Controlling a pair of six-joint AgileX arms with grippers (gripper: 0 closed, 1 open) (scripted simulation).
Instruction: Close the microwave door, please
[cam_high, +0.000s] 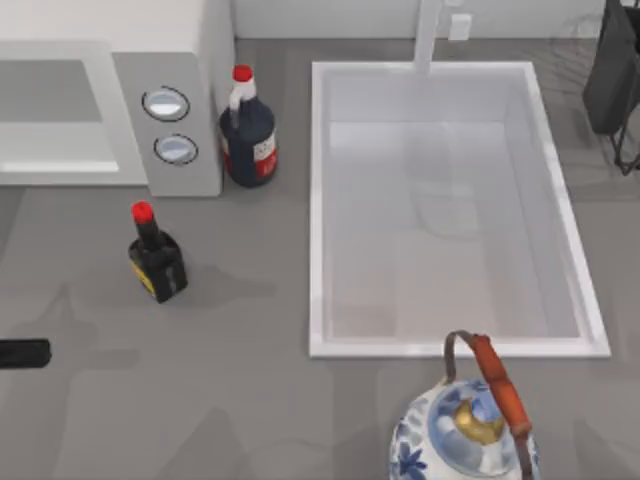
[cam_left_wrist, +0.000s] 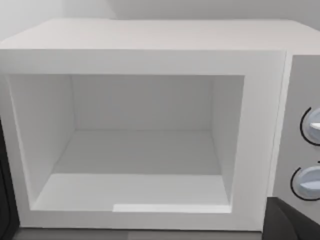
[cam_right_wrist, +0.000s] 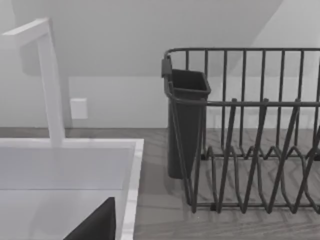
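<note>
The left end effector (cam_high: 20, 352), its grip state impossible to tell, is facing the microwave (cam_high: 185, 120) at the tabletop's back left, whose cavity is gaping, so it likely needs to reach the microwave door and push it shut.

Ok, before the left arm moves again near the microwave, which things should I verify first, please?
1. Microwave closed: not ok, the cavity is open in the left wrist view.
2. Cavity free of objects that would block closing: ok, it is empty.
3. Where the microwave door stands: cannot tell.
4. Black bottle clear of the door's swing: cannot tell; it stands in front of the dial panel.
5. Left tool near the work: ok, at the table's left edge, in front of the microwave.
</note>
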